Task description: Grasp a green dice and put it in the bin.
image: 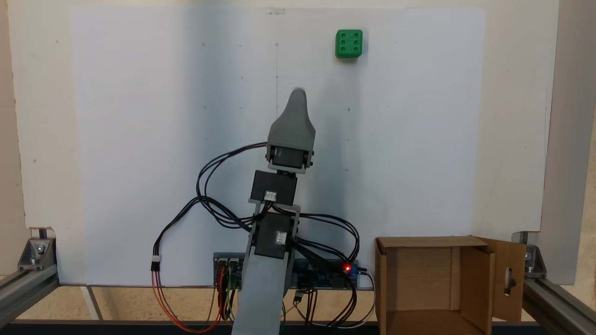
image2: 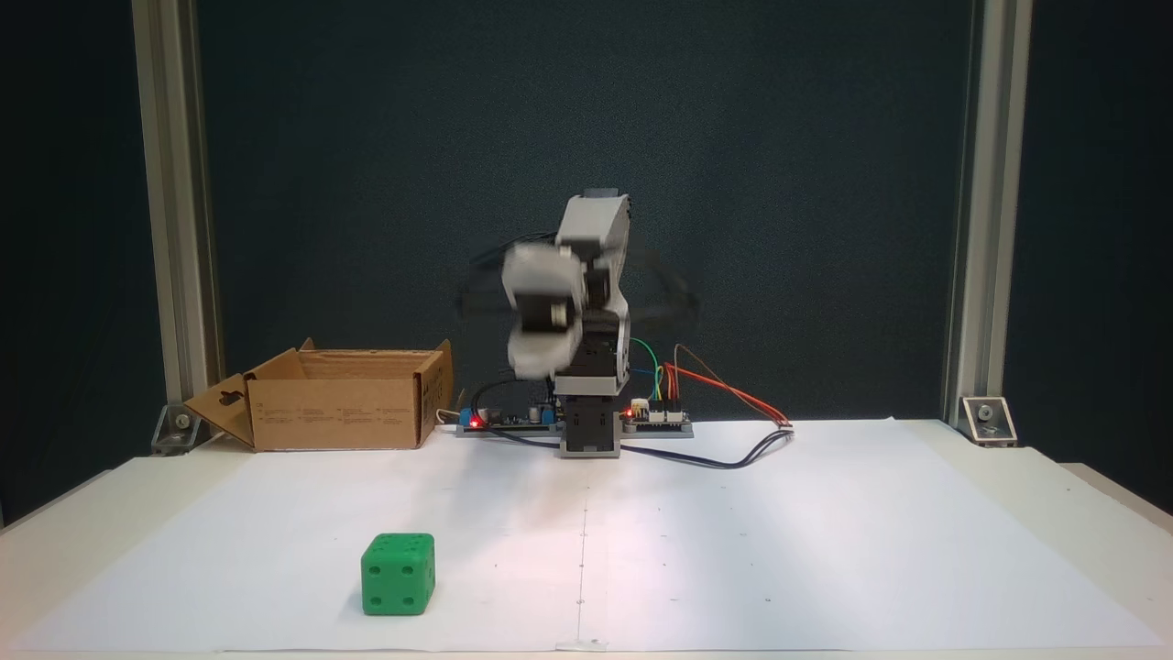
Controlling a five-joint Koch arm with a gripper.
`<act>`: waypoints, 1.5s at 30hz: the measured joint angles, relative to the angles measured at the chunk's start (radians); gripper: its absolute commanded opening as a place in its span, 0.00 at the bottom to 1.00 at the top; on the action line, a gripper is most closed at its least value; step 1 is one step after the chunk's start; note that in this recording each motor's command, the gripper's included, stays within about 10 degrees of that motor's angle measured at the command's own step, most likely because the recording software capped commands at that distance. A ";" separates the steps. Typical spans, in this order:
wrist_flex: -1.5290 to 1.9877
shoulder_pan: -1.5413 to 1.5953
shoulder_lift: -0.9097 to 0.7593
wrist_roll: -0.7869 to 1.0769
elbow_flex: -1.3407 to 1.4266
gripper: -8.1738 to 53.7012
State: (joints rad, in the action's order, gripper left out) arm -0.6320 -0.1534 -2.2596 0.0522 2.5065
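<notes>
Overhead, jaws (image: 298,95) show as one grey tapered tip at frame centre, blurred in the front fixed view (image2: 536,353), so I cannot tell whether they are open or closed; they hold nothing. Green dice (image: 348,43) sits alone on the white paper, upper right of the top-down frame, lower left of the front one (image2: 398,574), well apart from the tip. Likely risks: a fast descent could nudge the dice aside, and the long carry back to the bin (image: 386,270) beside the arm's base could clip a raised flap.
</notes>
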 measured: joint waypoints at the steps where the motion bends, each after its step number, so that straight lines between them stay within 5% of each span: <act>1: 0.067 0.005 0.000 -0.002 -0.054 0.83; 14: 0.933 0.003 0.043 -0.037 -0.525 0.84; 30: 1.881 -0.086 0.624 -0.037 -1.258 0.86; 45: 2.022 -0.158 0.973 -0.014 -1.805 0.87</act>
State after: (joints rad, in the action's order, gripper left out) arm 1.3898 -0.3114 -1.2870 0.0383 0.7010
